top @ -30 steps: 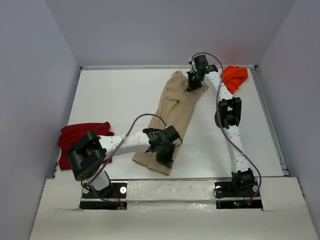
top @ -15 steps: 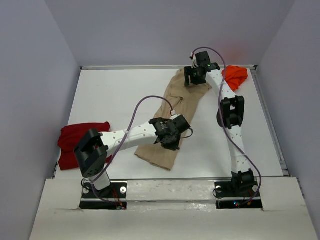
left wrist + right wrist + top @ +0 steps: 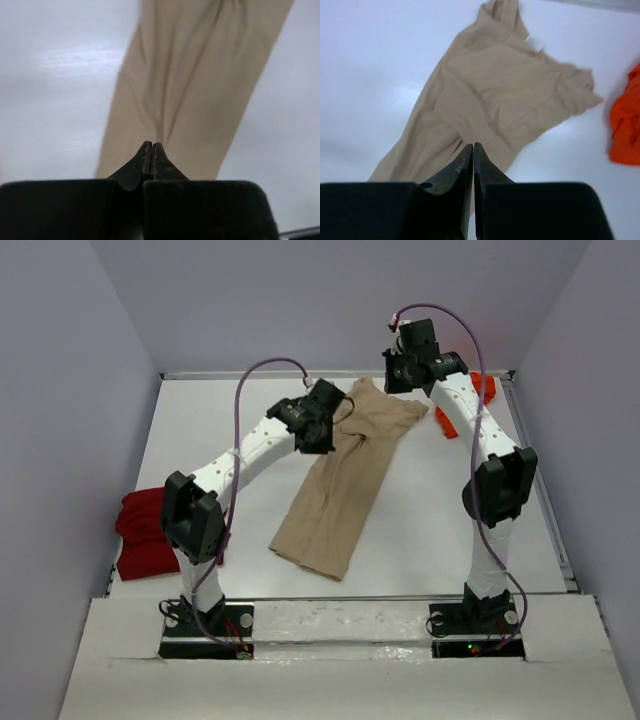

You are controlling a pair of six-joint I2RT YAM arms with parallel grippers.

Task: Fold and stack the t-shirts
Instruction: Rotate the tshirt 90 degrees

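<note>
The tan shirt [image 3: 340, 480] is lying long and rumpled in the middle of the bench [image 3: 200, 430], stretching from 12 toward 6 o'clock (not folded yet). The red shirt [image 3: 140, 535] is waiting at 8 o'clock, and the orange shirt [image 3: 626, 125] at 1 o'clock. Nothing is stacking up yet. The left jaws and the right jaws are both pressing together, pinching nothing. No words are showing anywhere.
</note>
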